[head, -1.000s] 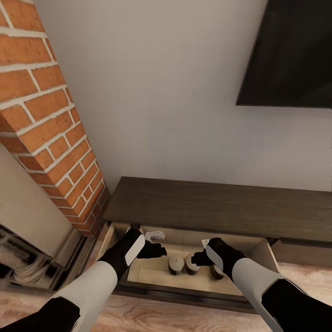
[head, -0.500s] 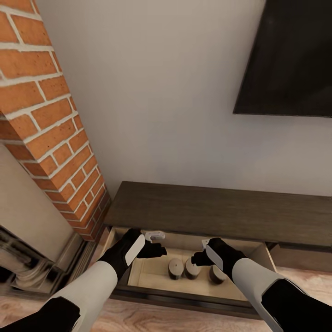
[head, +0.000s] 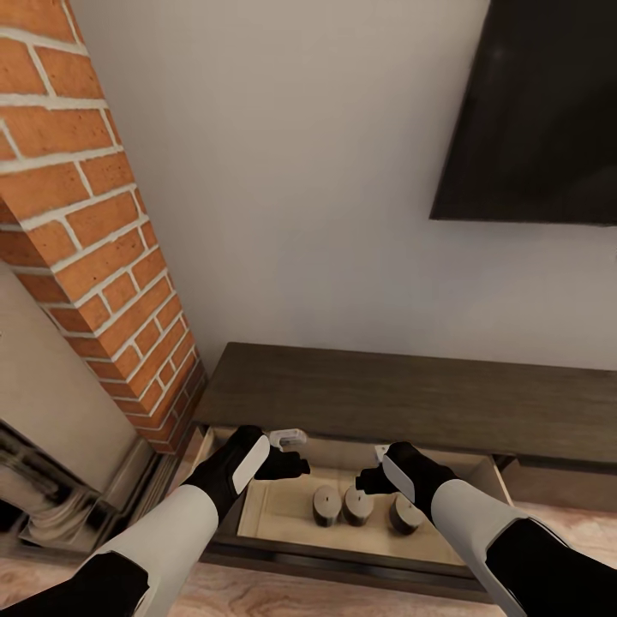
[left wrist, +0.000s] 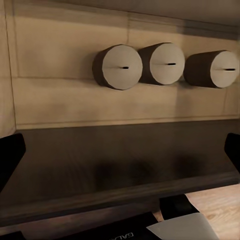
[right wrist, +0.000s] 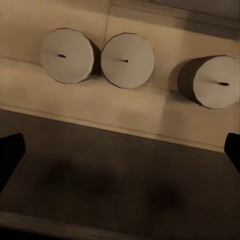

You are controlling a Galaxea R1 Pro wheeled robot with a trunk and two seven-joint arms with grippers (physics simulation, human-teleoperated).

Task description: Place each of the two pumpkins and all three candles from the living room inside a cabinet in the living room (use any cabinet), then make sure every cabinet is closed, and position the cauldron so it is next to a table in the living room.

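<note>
My left gripper [head: 290,452] hangs over the far left part of the open drawer [head: 283,514], jaws spread wide with nothing between them; in the left wrist view its dark fingertips [left wrist: 11,155] sit at the two edges of the picture. My right gripper [head: 370,470] hangs over the middle of the drawer, also spread wide and empty, its fingertips [right wrist: 10,150] likewise at the picture's edges.

Three candles stand upright on the pale drawer floor. The left candle [head: 326,504] and middle candle [head: 356,504] are touching or nearly so; the right candle [head: 403,512] stands a little apart, partly behind my right wrist. All three lie between the grippers and the near drawer front, held by neither. The drawer belongs to the cabinet [head: 403,394], whose dark top runs along the white wall.

Against the frame one second back, the candles sit lower in the picture, further clear of the grippers. The whole picture has shifted: the TV [head: 536,111] and the brick fireplace [head: 77,223] sit lower, so the camera moved, not the objects.

Writing: white letters on the black part at the near edge of the left wrist view [left wrist: 122,234] appear reversed; I read "GALA" and no more.
</note>
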